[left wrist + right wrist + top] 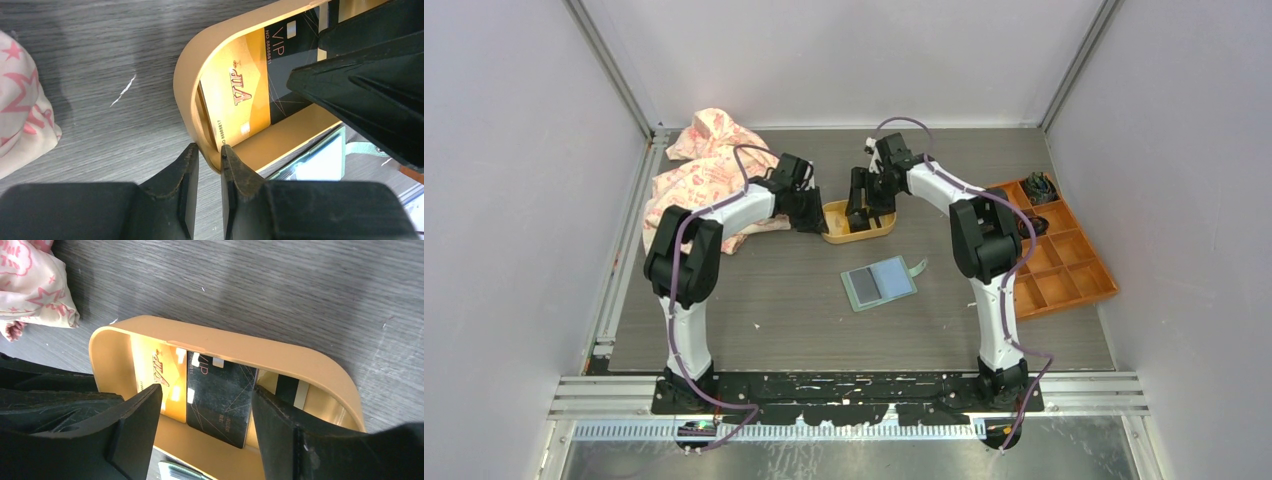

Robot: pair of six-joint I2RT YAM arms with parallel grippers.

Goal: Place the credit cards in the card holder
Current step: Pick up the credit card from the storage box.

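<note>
We saw right tool point(206, 390) released, straddling the black plastic VIP card point(220, 400) across its width in the yellow-orange oval tray point(225, 347) toward the counter point(754, 300) far edge. Left tool point(210, 160) sat nearly closed at the tray wall; we couldn't tell its grip.

A yellow-orange oval plastic tray point(864, 238) is set at the far middle of the dark wood-grain table point(754, 290). In it, a gold plastic card point(235, 100) is laid left of a black plastic card point(220, 400). A sage-green fold-over card holder point(879, 283) is spread near of the tray, apart from it. An orange compartment box point(1064, 283) is placed right, a pink patterned cloth point(704, 175) far left.
</note>
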